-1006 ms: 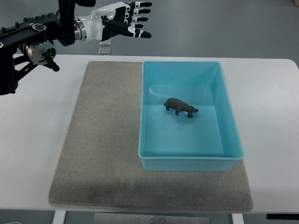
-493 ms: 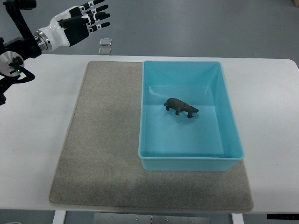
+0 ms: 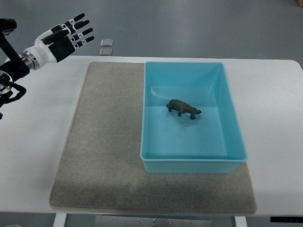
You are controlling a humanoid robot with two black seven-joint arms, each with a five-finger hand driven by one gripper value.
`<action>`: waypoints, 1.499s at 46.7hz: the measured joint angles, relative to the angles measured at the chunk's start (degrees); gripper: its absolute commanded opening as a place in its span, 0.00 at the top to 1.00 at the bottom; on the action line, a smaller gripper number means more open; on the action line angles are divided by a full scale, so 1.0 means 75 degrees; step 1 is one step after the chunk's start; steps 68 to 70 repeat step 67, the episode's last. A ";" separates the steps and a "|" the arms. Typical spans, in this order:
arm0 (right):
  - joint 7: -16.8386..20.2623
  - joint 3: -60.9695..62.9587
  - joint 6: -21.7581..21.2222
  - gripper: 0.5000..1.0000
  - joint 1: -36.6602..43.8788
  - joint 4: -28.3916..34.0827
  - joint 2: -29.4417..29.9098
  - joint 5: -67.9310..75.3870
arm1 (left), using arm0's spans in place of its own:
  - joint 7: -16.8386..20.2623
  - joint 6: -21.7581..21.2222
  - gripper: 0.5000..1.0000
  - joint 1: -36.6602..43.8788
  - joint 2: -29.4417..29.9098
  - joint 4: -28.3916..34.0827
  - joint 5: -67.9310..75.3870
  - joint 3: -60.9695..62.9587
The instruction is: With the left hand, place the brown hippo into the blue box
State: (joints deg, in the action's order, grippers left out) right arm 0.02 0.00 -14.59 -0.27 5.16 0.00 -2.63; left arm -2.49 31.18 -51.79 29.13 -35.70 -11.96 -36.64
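White table [image 3: 274,94] carrying grey felt mat [image 3: 104,142], open light-blue plastic box [image 3: 232,118] sitting on it, small brown hippo figurine [image 3: 182,108] standing inside; looking light, rigid, best pinched across body; left hand [image 3: 60,37] hovering far left, fingers spread, empty

Glossy plastic blue box [image 3: 231,118] on a rough, felt-like grey mat [image 3: 104,142].

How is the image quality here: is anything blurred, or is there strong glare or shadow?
Top view: sharp overall, light even; the brown hippo casts only a faint shadow inside the blue box, whose floor shows a soft reflection; the left robot hand is crisp, fingers spread.
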 measured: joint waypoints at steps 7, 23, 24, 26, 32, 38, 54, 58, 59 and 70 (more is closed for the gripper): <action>-0.0002 0.0000 -0.0001 0.13 0.0002 -0.0001 0.0000 0.0000 | -0.0063 -0.0004 0.00 0.0095 -0.0026 0.0014 0.0001 -0.0173; -0.0003 0.0000 0.0000 0.13 0.0000 -0.0003 0.0000 0.0000 | -0.0056 -0.0065 0.00 0.0176 -0.0173 -0.0017 0.0001 -0.0179; -0.0002 0.0000 0.0000 0.13 -0.0001 -0.0002 0.0000 0.0000 | -0.0056 -0.0066 0.00 0.0194 -0.0185 -0.0017 0.0001 -0.0178; -0.0003 0.0000 0.0000 0.13 0.0001 -0.0002 0.0000 0.0000 | -0.0056 -0.0067 0.00 0.0208 -0.0199 -0.0016 0.0001 -0.0179; -0.0003 0.0000 0.0000 0.13 0.0000 -0.0003 0.0000 0.0000 | -0.0054 -0.0066 0.00 0.0253 -0.0203 0.0000 0.0002 -0.0178; -0.0002 0.0000 0.0000 0.13 0.0000 -0.0003 0.0000 0.0000 | -0.0054 -0.0018 0.00 0.0318 -0.0204 -0.0004 0.0021 -0.0173; -0.0002 0.0004 -0.0004 0.13 -0.0002 0.0003 0.0000 0.0003 | -0.0054 0.0032 0.00 0.0331 -0.0156 -0.0057 0.0030 -0.0182; -0.0003 0.0019 -0.0009 0.13 0.0011 0.0015 0.0000 0.0011 | -0.0055 0.0038 0.00 0.0327 -0.0147 -0.0057 0.0030 -0.0188; -0.0003 0.0021 -0.0010 0.13 0.0011 0.0025 0.0000 0.0016 | -0.0055 0.0038 0.00 0.0324 -0.0146 -0.0057 0.0029 -0.0188; -0.0033 0.0028 -0.0029 0.13 0.0012 0.0090 0.0000 0.0016 | -0.0065 0.0038 0.00 0.0321 -0.0145 -0.0046 0.0025 -0.0188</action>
